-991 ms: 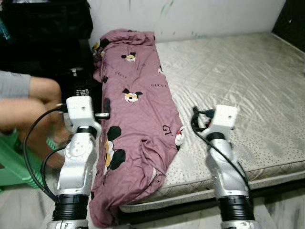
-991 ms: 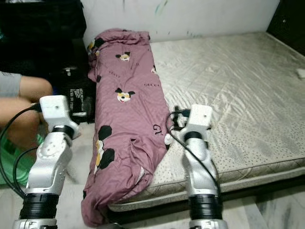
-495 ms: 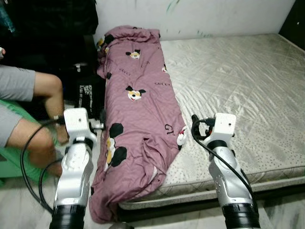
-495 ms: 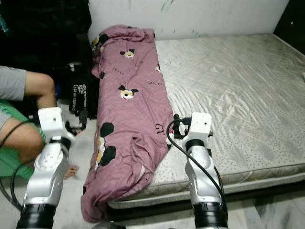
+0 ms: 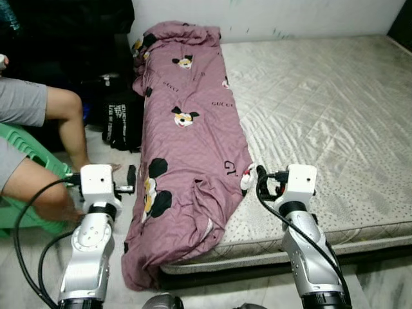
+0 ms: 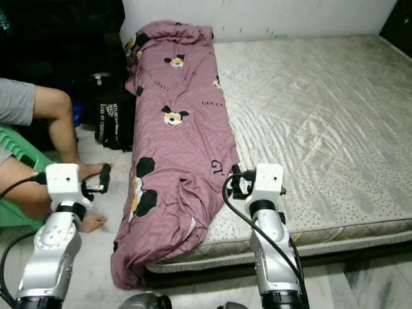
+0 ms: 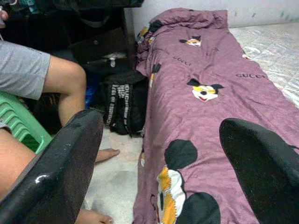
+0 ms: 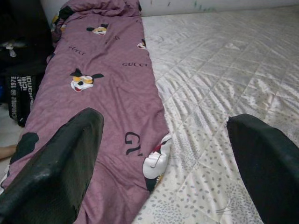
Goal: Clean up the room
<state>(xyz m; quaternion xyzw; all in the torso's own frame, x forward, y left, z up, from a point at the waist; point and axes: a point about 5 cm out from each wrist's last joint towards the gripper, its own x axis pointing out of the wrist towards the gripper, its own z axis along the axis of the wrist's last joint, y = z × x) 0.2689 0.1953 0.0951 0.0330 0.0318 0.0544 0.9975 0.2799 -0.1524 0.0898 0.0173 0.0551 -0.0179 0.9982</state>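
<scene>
While raised on either side of the blanket: both silver arms, neither gripper in contact with anything.

Task item: purple blanket (image 5: 187, 141), printed with cartoon mouse heads and lettering. Laid in a long bundle along the left edge of the mattress, bunched against the white wall (image 5: 277, 13) at the far end. Near end draped over the mattress corner, hanging toward the floor (image 5: 122, 225).

Left gripper (image 7: 159, 158): jaws spread wide, nothing between them. Positioned off the mattress's left side, above the floor, just beside the hanging part of the blanket. Aimed along the blanket's left edge per the left wrist view.

Right gripper (image 8: 163, 154): jaws spread wide, nothing between them. Positioned over the near part of the mattress, just beside the blanket's right edge. Aimed along the boundary between blanket and bare mattress per the right wrist view.

Surroundings:
- Mattress surface: pale, quilted, bare to the right of the blanket.
- Black bag (image 5: 122, 122) with white lettering: on the floor, against the left side of the bed, near the blanket's middle section.
- Person (image 5: 38, 129) in grey shorts: seated on a green plastic chair (image 5: 29, 167) at far left, bare legs bent, one foot (image 6: 90, 222) on the floor near the left arm.
- Dark furniture behind the person; detail not discernible.
</scene>
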